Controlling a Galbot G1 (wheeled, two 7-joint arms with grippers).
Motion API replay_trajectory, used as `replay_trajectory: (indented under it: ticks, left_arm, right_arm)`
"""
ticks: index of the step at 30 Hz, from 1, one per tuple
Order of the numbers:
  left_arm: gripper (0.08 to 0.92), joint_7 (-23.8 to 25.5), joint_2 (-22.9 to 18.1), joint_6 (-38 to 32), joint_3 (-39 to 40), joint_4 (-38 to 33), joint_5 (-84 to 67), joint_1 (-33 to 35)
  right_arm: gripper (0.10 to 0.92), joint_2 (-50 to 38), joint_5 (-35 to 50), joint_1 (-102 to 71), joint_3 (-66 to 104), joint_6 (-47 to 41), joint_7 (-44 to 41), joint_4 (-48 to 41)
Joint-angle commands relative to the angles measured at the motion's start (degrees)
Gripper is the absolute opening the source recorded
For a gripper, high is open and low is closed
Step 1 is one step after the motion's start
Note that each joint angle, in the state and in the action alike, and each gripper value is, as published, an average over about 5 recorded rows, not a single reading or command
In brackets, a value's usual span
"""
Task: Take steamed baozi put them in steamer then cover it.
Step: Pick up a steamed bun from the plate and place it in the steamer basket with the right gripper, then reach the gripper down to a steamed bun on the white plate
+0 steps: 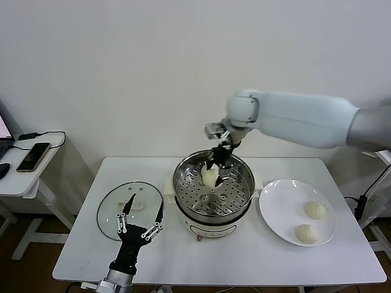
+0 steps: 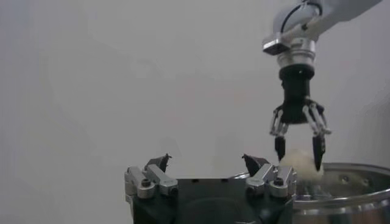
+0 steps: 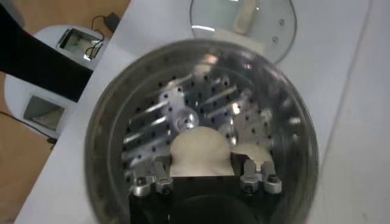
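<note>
A cream-white bun (image 1: pixel 210 176) hangs just inside the steel steamer (image 1: pixel 212 190), gripped by the right claw (image 1: pixel 218 162), whose fingers are clenched around it above the perforated tray. The right wrist view looks straight down past the bun (image 3: pixel 196 150) onto the tray holes, and it appears to show a second pale bun (image 3: pixel 251 153) just beside the held one; the head view hides that one behind the claw. Two more buns (image 1: pixel 314 210) (image 1: pixel 306 234) wait on the white plate (image 1: pixel 278 201), to the right of the steamer on the white desk (image 1: pixel 183 256). The glass lid (image 1: pixel 116 207) lies flat on the desk to the steamer's left. The left claw (image 1: pixel 141 215) hovers over the lid's near edge, fingers spread and holding nothing.

To place this bun well, the right claw should probably lower until the bun rests on the tray, clear of its neighbour and the pot wall, then let go gently so it does not roll.

The left wrist view adds a side-on look: the right claw (image 2: pixel 298 151) pinches the bun (image 2: pixel 300 163) at about rim height.
</note>
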Motion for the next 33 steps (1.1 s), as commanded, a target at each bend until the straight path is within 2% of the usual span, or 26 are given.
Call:
replay_trajectory:
  ticks: [1,13,16,22,28,33]
  left_arm:
    - [0.823,0.1,0.3,0.0,0.0,0.2,0.2,-0.3]
    - [0.823,0.0,0.4,-0.1,-0.3,0.5,0.2,-0.2]
    - [0.823,0.0,0.4,-0.2,-0.3,0.5,0.2,-0.2]
    - [0.823,0.0,0.4,-0.2,-0.3,0.3,0.2,-0.2]
    - [0.823,0.0,0.2,-0.2,-0.2,0.2,0.2,-0.1]
    - [0.823,0.0,0.3,-0.1,0.0,0.2,0.2,-0.1]
  right_arm:
    - [0.67,4.8,1.3,-4.1,-0.7,-0.8,4.3,-1.5]
    - [0.685,4.9,1.1,-6.4,0.6,-0.5,7.5,-2.1]
    - [0.708,4.9,0.9,-6.2,0.5,-0.6,7.8,-2.0]
    - [0.806,3.6,-0.3,-5.0,0.6,-0.9,6.9,-0.9]
    - [0.822,-3.1,-4.0,-0.1,2.3,-0.4,1.2,2.9]
    - [0.823,-13.1,-9.5,5.4,2.5,2.3,-6.7,5.7]
